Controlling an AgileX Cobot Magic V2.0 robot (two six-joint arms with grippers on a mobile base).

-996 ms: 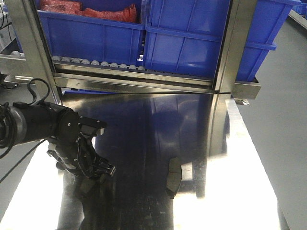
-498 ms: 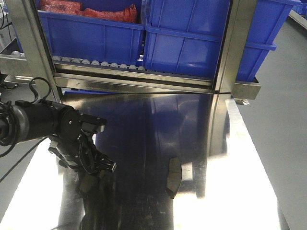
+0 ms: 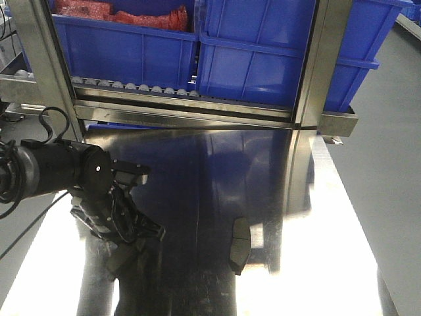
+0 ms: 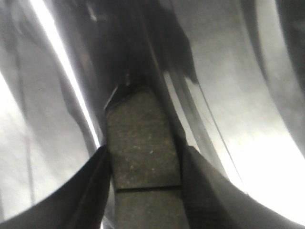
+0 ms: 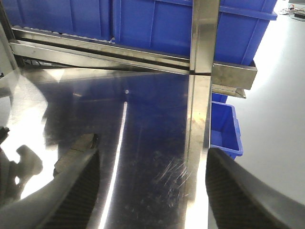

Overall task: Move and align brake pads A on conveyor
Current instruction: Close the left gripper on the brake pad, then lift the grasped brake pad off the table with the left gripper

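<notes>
Left gripper (image 4: 144,160): jaws pinching a brake pad (image 4: 140,138), one finger against each long edge.
Gripped brake pad: centre of the left wrist view, friction face up, groove running across it low in the frame, its far end poking out past the fingertips.
Second brake pad (image 3: 239,245): lies loose on the steel tabletop (image 3: 316,263), lower centre of the front view, well apart from the left gripper.
Right gripper (image 5: 152,160): jaws spread wide over bare steel, nothing between them.
Front view: the left arm (image 3: 59,171) reaching in from the left, and blue bins (image 3: 263,59) on the rack behind.
Right wrist view: the second brake pad (image 5: 76,149) at lower left, just beside the left-hand finger.
</notes>
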